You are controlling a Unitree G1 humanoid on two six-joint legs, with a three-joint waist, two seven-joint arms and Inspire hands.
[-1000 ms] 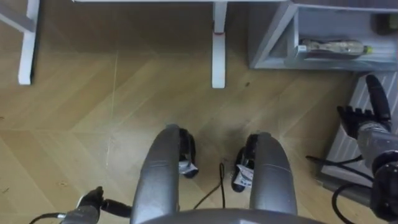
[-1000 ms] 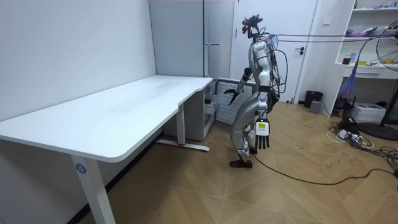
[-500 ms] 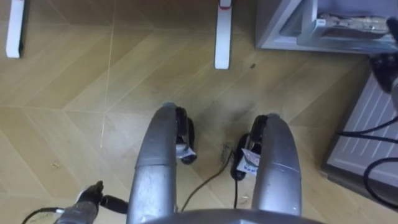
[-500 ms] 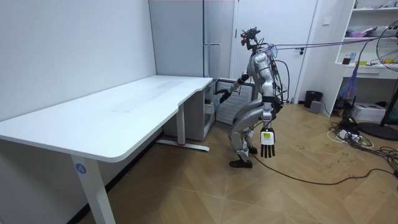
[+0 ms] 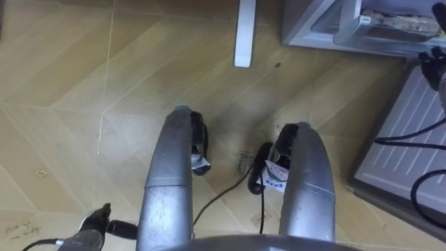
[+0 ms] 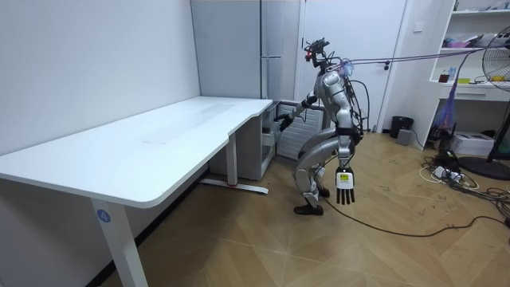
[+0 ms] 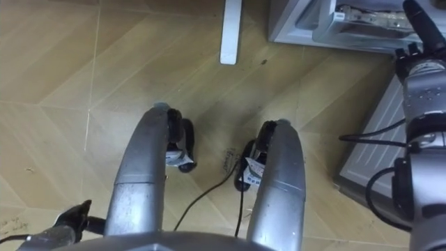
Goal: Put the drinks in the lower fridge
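Placing looks finished: bottle (image 7: 369,19) lies in the lower fridge (image 7: 289,28); your right hand (image 7: 418,66) hovers beside it, fingers unreadable; left hand (image 6: 344,180) hangs with fingers released; next, push the drawer in, then shut the door (image 5: 404,139).

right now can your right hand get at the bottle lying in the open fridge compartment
Probably yes. The right hand is raised just beside the open compartment, its fingers straight and empty, close to the bottle lying inside. Nothing visible stands between them, though depth is hard to judge.
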